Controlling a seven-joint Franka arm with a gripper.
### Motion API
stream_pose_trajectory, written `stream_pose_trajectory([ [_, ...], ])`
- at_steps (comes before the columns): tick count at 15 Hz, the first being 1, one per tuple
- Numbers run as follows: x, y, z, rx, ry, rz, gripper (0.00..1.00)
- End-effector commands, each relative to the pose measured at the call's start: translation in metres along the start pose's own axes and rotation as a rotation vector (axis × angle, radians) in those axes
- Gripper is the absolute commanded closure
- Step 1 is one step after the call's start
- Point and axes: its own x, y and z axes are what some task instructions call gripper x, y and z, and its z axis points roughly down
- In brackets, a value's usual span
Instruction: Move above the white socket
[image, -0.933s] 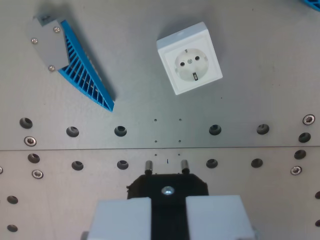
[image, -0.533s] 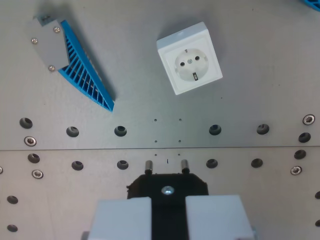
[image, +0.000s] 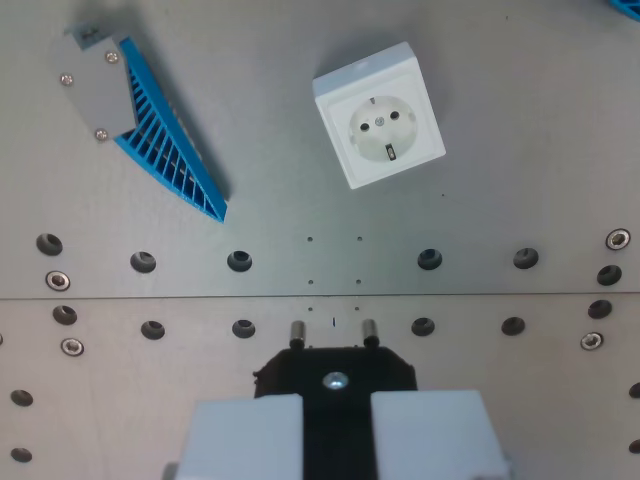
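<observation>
The white socket (image: 379, 129) lies ahead of the jaws, slightly toward the wrist view's right; they are clamped on a black plug (image: 335, 372).

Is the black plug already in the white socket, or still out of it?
Out. The white socket lies empty, its holes visible, while the black plug sits apart, lower in the wrist view, pins bare.

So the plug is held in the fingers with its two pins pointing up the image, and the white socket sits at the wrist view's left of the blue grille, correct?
Not quite. The white socket lies at the wrist view's right of the blue grille, not its left. The rest holds: the plug is held in the fingers, its two pins pointing up the image.
</observation>
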Motion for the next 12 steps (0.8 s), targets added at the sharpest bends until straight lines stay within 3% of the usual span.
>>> stream_pose_trajectory([
  [1,0.000,0.002,0.007,0.003,0.022,-0.044,1.00],
  [12,-0.002,0.009,0.041,0.002,0.061,-0.131,1.00],
])
